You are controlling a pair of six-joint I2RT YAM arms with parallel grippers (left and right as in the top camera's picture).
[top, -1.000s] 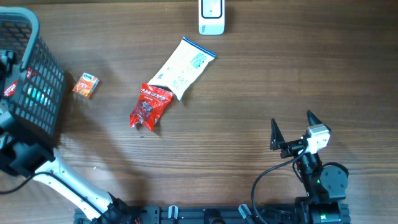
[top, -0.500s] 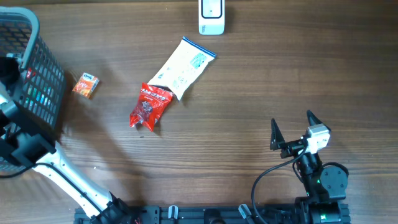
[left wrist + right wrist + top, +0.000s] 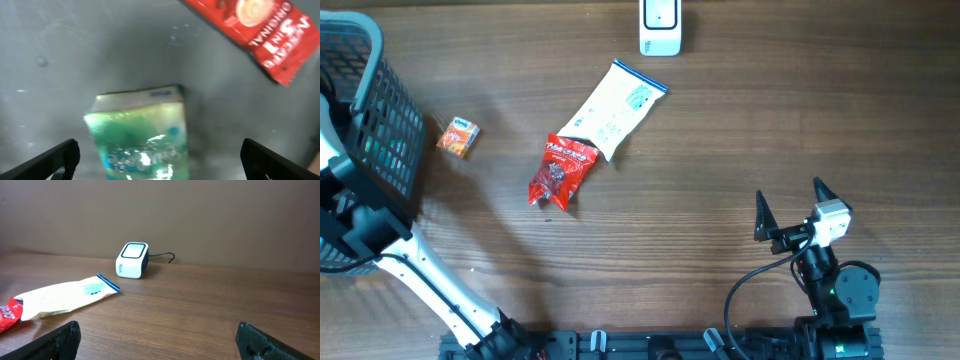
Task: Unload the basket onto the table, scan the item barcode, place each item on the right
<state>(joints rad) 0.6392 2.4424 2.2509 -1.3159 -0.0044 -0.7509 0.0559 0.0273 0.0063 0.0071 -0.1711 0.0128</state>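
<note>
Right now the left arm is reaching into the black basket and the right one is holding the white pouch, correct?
No. The left gripper is in the black basket, but the right gripper is open and empty; the overhead view shows the white pouch lying on the table, away from it.

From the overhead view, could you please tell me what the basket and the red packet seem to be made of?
Basket: probably rigid black plastic, matte, given its moulded grid walls. Red packet: likely thin glossy film, crinkled with highlights.

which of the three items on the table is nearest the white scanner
The white pouch with the blue edge; the red packet and small orange box lie farther from the scanner.
</note>
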